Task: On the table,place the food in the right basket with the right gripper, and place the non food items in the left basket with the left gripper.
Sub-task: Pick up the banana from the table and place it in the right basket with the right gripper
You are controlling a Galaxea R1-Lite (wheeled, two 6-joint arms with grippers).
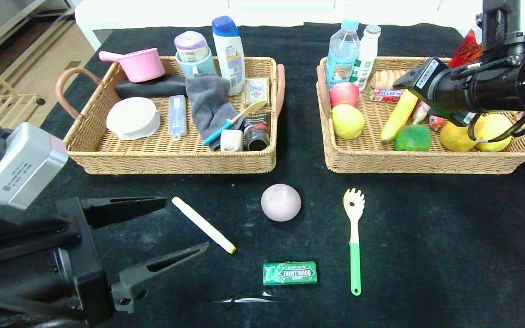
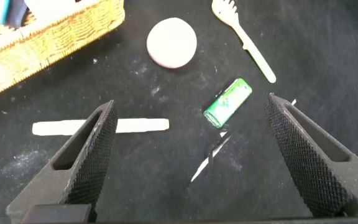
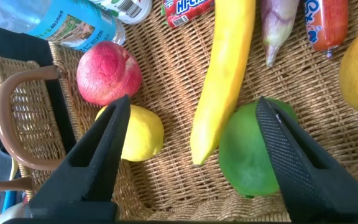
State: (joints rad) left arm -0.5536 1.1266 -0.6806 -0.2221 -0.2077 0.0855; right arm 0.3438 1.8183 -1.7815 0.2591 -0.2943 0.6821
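On the black table lie a white marker [image 1: 203, 224], a pale pink ball [image 1: 281, 202], a green-handled pasta spoon [image 1: 354, 237] and a green gum pack [image 1: 290, 273]. My left gripper [image 1: 187, 223] is open and empty, low at the table's front left, just left of the marker. Its wrist view shows the marker [image 2: 135, 126], the gum pack [image 2: 227, 102] and the ball [image 2: 171, 42] beyond the open gripper [image 2: 190, 106]. My right gripper [image 3: 192, 102] is open and empty above the right basket [image 1: 426, 161], over a banana [image 3: 224, 68] and a green fruit [image 3: 247, 152].
The left basket [image 1: 171, 159] holds a pink pot, bottles, a grey cloth and other non-food items. The right basket also holds a lemon [image 1: 347, 121], an apple [image 1: 343, 94], bottles and more fruit. A strip of white shows at the table's front edge [image 1: 244, 300].
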